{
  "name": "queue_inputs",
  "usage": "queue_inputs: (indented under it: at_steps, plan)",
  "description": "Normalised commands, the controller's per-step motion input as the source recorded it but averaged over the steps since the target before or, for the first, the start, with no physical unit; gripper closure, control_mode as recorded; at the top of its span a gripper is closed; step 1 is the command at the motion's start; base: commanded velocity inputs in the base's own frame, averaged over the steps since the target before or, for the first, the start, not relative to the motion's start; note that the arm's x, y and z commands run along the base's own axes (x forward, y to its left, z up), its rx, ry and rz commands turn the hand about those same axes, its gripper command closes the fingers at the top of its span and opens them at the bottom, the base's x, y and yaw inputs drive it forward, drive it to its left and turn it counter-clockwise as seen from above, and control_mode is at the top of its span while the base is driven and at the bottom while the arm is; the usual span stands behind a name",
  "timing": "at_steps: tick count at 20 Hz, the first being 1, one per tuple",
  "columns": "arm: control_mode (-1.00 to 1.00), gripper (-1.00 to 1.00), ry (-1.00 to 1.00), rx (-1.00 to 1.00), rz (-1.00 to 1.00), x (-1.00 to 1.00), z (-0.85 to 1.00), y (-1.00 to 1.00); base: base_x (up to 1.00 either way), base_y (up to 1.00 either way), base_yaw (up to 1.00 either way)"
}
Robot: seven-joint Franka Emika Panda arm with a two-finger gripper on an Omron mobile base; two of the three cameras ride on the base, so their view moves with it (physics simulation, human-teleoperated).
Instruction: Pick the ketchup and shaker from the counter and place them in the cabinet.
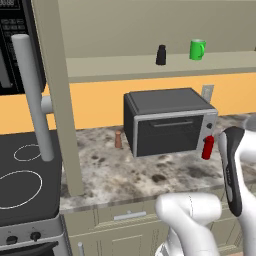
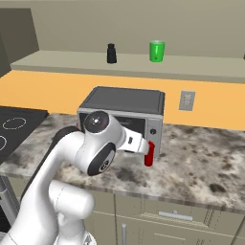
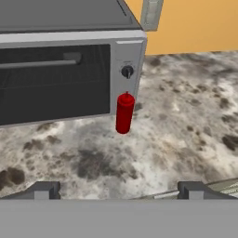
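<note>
Granite counter (image 3: 186, 116) w/ toaster oven (image 3: 60, 65): ketchup (image 3: 124, 113), slim red bottle w/ narrower cap, upright just by oven's front right corner. Gripper (image 3: 118, 189) hovers above counter, aimed down at bottle, jaws wide, holding nothing. Black shaker (image 1: 160, 55) on cabinet shelf (image 1: 125, 67) near green mug (image 1: 197, 49).

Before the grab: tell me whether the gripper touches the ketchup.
Apart. In the hand view, bare counter lies between the open gripper and the ketchup.

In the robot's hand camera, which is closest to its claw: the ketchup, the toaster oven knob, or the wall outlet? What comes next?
1. Ketchup: nearest, standing on the counter straight ahead of the open gripper.
2. Toaster oven knob: next, just behind and above the ketchup.
3. Wall outlet: farthest, on the orange wall behind the oven.
</note>
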Motion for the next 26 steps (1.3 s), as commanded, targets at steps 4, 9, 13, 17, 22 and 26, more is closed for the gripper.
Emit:
queue_inputs:
  at_steps: [4,9,13,17,22,26]
  plan:
    - [-1.0,-1.0,0.02,0.0,0.0,0.06,-0.14,-0.01,0.0,0.0,0.0]
    - [-1.0,-1.0,-0.01,0.0,0.01,0.06,-0.27,0.0,0.0,0.0,0.0]
    - [-1.0,-1.0,-0.03,0.01,0.0,0.13,-0.25,0.0,0.0,0.0,0.0]
    - [-1.0,-1.0,-0.02,0.0,0.0,0.26,-0.17,-0.01,0.0,0.0,0.0]
    - [-1.0,-1.0,0.0,0.01,0.0,0.28,-0.18,-0.1,0.0,0.0,0.0]
    - [-1.0,-1.0,0.0,0.04,0.0,0.23,-0.18,-0.34,0.0,0.0,0.0]
